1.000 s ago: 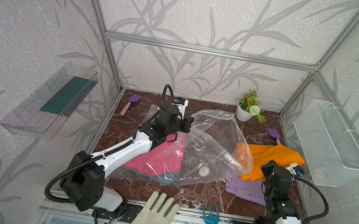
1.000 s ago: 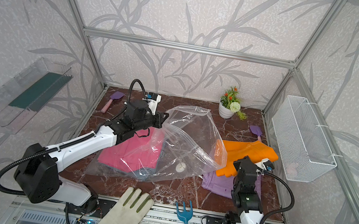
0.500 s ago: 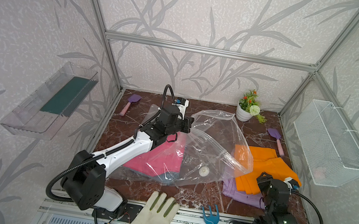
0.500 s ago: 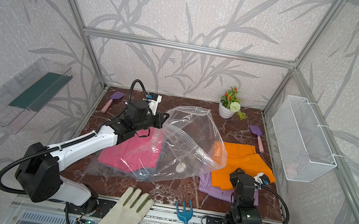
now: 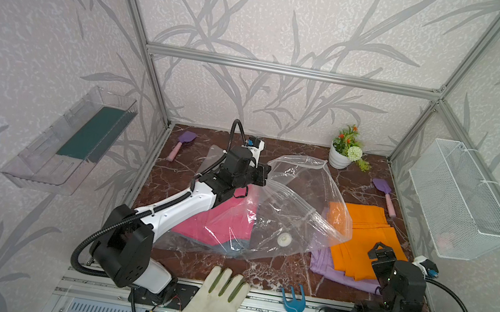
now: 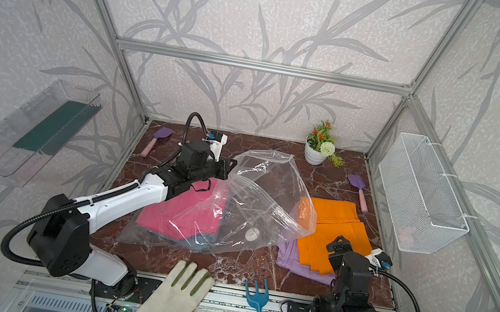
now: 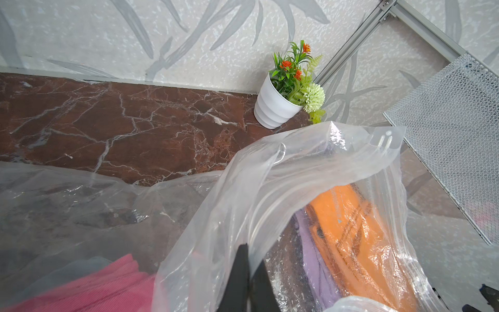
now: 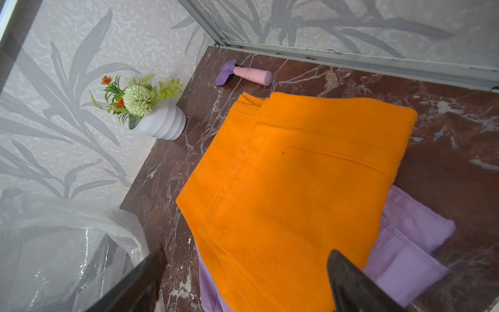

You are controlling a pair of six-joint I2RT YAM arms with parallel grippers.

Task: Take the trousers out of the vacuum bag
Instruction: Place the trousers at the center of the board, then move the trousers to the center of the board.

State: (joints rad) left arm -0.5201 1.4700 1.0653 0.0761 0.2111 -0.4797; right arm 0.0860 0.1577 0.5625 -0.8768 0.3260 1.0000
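Note:
The clear vacuum bag (image 5: 298, 206) (image 6: 269, 194) lies mid-table with its mouth lifted, its white valve (image 5: 284, 238) facing up. My left gripper (image 5: 262, 175) (image 6: 229, 167) (image 7: 252, 254) is shut on the bag's upper mouth edge. Pink trousers (image 5: 213, 223) (image 6: 176, 216) and blue denim trousers (image 5: 235, 245) sit inside the bag. Outside it, on the right, orange trousers (image 5: 366, 231) (image 8: 283, 189) lie on top of lilac trousers (image 5: 326, 266) (image 8: 410, 243). My right gripper (image 5: 378, 250) (image 6: 338, 244) (image 8: 246, 252) hangs open just above the orange pair's near edge, holding nothing.
A cream glove (image 5: 213, 305) and a blue hand rake (image 5: 295, 305) lie on the front rail. A white flower pot (image 5: 341, 155) stands at the back. Purple scoops (image 5: 184, 140) (image 5: 384, 189) lie near the side walls. A wire basket (image 5: 461, 199) hangs on the right wall.
My right gripper opened and let go of the orange trousers, which now lie flat on the lilac pair; the right arm drew back toward the front. The left gripper kept its hold.

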